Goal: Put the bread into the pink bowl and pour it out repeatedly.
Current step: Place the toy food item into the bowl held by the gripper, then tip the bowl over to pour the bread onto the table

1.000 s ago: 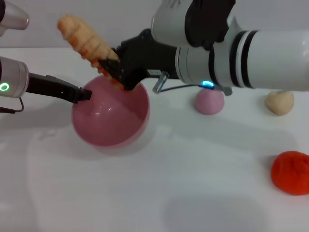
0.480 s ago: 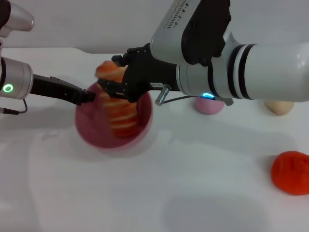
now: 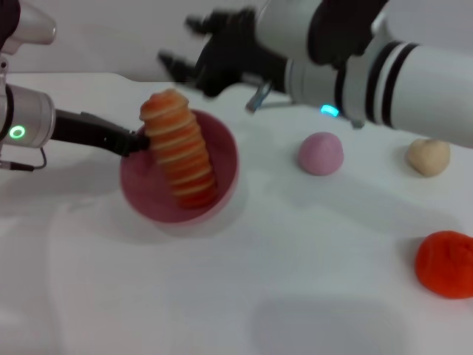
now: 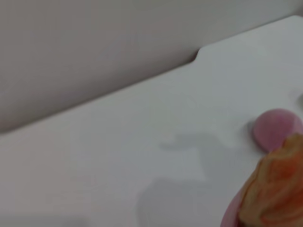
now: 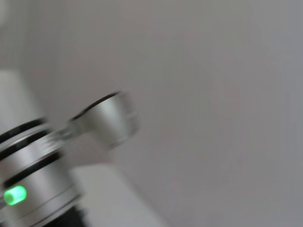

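Table (image 3: 244, 296): one white surface, filling most of the head view.
Right gripper (image 3: 183, 53): upper middle of the head view, above and behind the bowl, clear of everything; its dark fingers stand apart and hold nothing.
Pink bowl (image 3: 225, 159): one, left of centre, held above the table, its opening tipped toward the camera.
Bread (image 3: 179, 154): one striped loaf, standing in the bowl; its long axis runs steeply from the bowl's bottom up toward the upper left, the top end poking above the rim and the lower end resting inside. The ridged orange-and-cream side faces the camera. In the left wrist view its end shows at the lower right corner (image 4: 277, 189).
Left gripper (image 3: 137, 140): at the left of the frame, dark fingers clamped on the bowl's left rim, just beside the bread.
Red-orange lump (image 3: 445, 263): one, lower right, well apart from the bowl.
Pink ball (image 3: 321, 153): one, right of centre.
Beige lump (image 3: 429, 157): one, right edge, beside the ball.
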`<state>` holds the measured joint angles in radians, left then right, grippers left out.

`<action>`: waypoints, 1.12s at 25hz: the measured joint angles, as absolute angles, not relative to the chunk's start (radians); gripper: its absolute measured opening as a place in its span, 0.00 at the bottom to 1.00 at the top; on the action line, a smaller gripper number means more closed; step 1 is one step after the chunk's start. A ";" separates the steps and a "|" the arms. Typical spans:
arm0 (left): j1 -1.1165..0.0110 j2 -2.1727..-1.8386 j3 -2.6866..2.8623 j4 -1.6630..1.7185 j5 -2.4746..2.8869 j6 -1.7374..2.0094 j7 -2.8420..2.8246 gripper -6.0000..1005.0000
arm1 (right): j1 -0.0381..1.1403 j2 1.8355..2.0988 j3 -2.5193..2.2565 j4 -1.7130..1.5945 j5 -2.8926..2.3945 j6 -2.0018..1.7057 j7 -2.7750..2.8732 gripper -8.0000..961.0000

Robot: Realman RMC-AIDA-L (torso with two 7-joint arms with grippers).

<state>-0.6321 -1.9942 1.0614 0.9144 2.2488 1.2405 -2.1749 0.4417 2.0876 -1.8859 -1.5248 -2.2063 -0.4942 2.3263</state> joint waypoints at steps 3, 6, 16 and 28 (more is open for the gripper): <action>-0.618 -2.023 1.062 0.976 2.249 1.240 -2.143 0.05 | 0.412 2.090 -1.898 -1.512 -2.207 -0.366 2.290 0.59; -0.616 -2.047 1.061 1.007 2.248 1.225 -2.112 0.05 | 0.380 2.090 -1.920 -1.474 -2.204 -0.229 2.283 0.59; -0.625 -2.057 1.182 0.985 2.225 1.037 -2.098 0.05 | 0.320 2.082 -2.176 -1.186 -2.226 0.609 2.305 0.59; -0.624 -2.059 1.228 0.979 2.122 0.912 -2.091 0.05 | 0.299 2.070 -2.120 -0.916 -2.352 1.035 2.855 0.59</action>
